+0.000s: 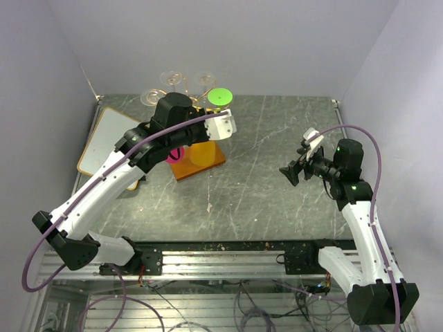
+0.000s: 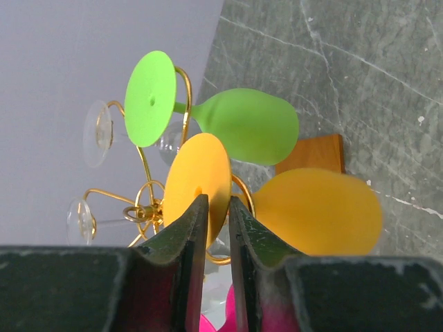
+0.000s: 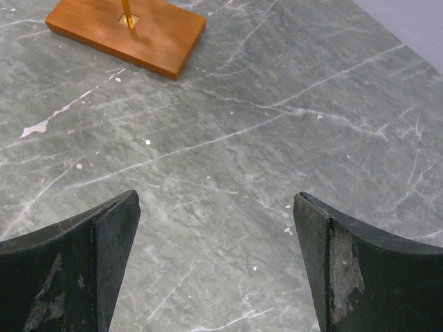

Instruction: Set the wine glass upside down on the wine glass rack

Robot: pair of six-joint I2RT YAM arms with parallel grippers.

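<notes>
Pinches opaque orange wine glass (image 2: 318, 211) in narrow left gripper (image 2: 218, 202) jaws at gold wire rack (image 3: 138, 34). Spreads right gripper (image 3: 214, 200) jaws wide above grey marbled tabletop (image 3: 277, 138); pale walls (image 1: 242, 41) around.

We record the orange wine glass (image 2: 315, 211) hung upside down on the gold wire rack (image 2: 147, 207), foot among its scrolls.

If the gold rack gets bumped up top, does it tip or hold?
Likely tippy: the rack hangs the green glass, orange glass and clear glasses high on thin wire over a small wooden base. A sideways bump up top would probably rock it. The wire looks springy, so glasses may swing.
</notes>
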